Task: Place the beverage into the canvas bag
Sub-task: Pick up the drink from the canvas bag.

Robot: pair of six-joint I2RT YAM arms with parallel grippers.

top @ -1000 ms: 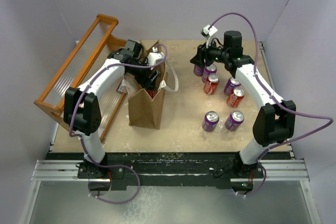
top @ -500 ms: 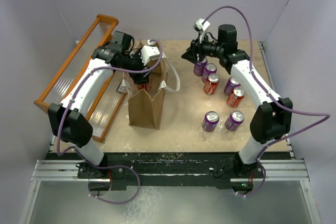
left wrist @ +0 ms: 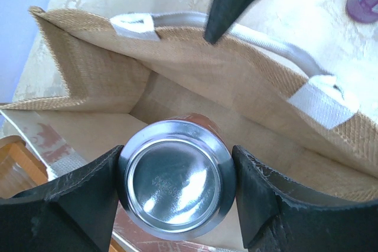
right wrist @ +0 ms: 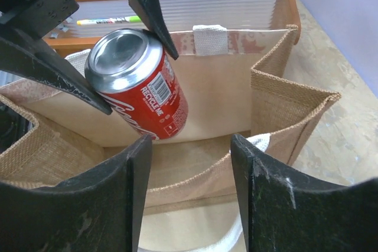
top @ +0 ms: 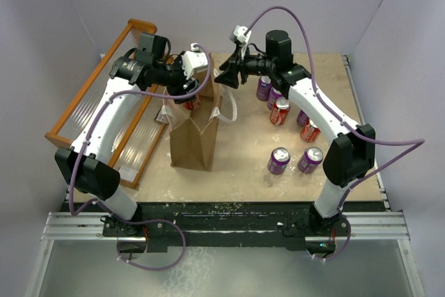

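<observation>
step in hand: lifting the can up out of the bag. a red can (right wrist: 140, 84) hangs over the open mouth of the canvas bag (top: 191, 145) and has not yet been let go.
beverage: the red can is tilted, its top toward the right wrist camera. its lower end is about level with the bag's rim, and i cannot tell whether it has dipped below it.
left tool (left wrist: 177, 193): closed on the can, one finger on each side of the body.
right tool (right wrist: 190, 146): fingers apart and gripping nothing. it hovers at the bag's rim on the side facing the counter's right edge, with a white handle (right wrist: 236, 237) just below it.
canvas bag: upright with its mouth open, on the left half of the counter (top: 243, 133), just beside the orange rack (top: 90, 102) along the left edge.
other cans (top: 279, 160): purple and red ones grouped toward the right edge, well apart from the bag.
next move, as i judge it: lift the can clear above the bag and bring it to the right tool, then spread the left fingers only once the right ones have closed on it.
watch for: the tilted can may catch a wall or handle, and the soft rim may fold inward.
</observation>
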